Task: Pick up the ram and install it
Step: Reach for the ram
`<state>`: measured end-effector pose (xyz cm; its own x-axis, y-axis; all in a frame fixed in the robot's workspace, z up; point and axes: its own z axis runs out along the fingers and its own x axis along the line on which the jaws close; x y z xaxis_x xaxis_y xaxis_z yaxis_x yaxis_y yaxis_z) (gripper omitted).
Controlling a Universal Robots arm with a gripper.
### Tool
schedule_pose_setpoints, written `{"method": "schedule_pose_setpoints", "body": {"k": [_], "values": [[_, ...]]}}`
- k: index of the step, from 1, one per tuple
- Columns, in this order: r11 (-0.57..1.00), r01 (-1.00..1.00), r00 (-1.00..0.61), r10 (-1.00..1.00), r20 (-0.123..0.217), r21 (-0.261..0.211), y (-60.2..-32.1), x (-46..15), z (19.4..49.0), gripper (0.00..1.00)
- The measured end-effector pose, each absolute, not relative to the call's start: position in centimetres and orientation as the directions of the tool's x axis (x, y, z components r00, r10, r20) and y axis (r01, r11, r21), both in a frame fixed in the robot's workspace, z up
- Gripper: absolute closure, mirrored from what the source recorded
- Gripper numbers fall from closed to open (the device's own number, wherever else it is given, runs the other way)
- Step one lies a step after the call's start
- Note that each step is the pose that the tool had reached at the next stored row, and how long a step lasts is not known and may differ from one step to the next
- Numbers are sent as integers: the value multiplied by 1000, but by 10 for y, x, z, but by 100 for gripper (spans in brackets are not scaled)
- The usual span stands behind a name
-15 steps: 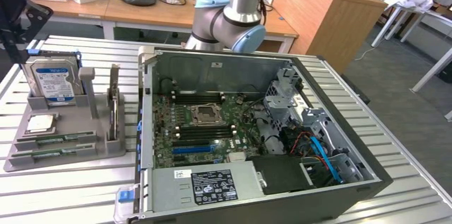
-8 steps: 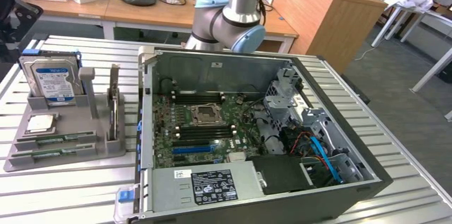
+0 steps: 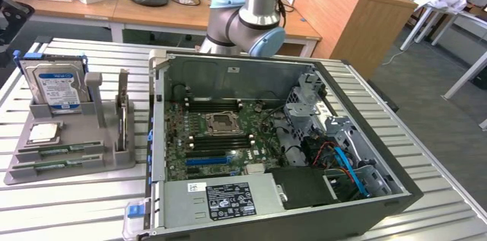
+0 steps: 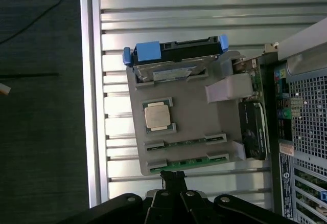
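The ram [image 4: 186, 161] stands on its long edge at the near end of the grey holder [image 4: 191, 116], beside its twin [image 4: 186, 143], on the worktop [image 3: 76, 207] at the exterior view's left of the open case [image 3: 365, 209]. The pick has not begun: the end effector [image 4: 173, 175] hovers above the ram, clenched and empty. A grasp calls for opening it and squaring it to the stick's long edges. The exterior view adds the memory slots [image 3: 216, 105], and the wrist view shows the alignment.
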<state>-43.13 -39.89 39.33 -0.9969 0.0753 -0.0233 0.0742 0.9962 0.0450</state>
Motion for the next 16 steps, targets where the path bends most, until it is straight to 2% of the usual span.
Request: {"method": "schedule_pose_setpoints", "body": {"k": [16], "values": [[996,74,-997,75,-23,45,-399,-455,393,90]]}}
